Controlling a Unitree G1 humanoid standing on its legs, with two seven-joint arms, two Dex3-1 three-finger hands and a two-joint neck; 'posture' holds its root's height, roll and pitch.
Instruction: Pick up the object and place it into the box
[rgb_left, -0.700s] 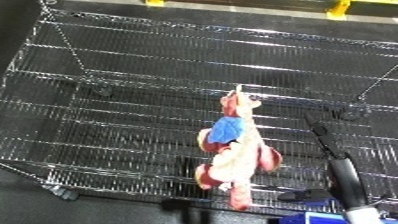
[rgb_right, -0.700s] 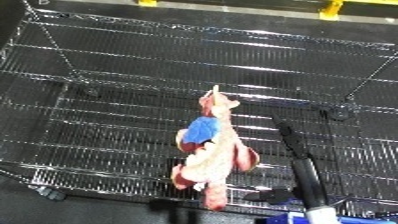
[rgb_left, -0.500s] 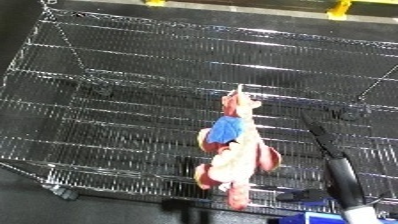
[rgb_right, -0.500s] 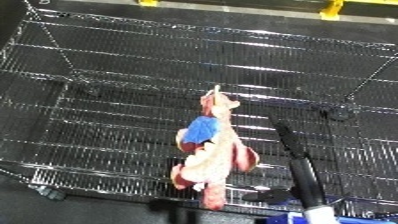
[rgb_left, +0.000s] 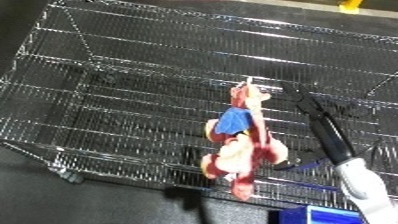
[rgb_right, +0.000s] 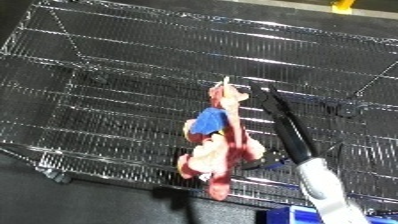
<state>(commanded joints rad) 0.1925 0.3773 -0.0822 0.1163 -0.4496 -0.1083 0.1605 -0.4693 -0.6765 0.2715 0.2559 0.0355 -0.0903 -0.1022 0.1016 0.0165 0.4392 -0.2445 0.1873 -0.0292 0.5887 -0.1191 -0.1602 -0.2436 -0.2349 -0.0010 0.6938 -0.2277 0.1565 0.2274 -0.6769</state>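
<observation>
1 plush toy (rgb_left: 241, 150) | 1 wire bin (rgb_left: 115, 95) | right hand (rgb_right: 277, 112) fingers straight, holding nothing

Nothing readable is showing anywhere: no words, numbers, labels or brand marks are appearing on the plush toy (rgb_left: 238, 150), on the wire bin (rgb_left: 115, 90), or on the blue item (rgb_left: 324, 216) peeking in at about five o'clock of the view
</observation>
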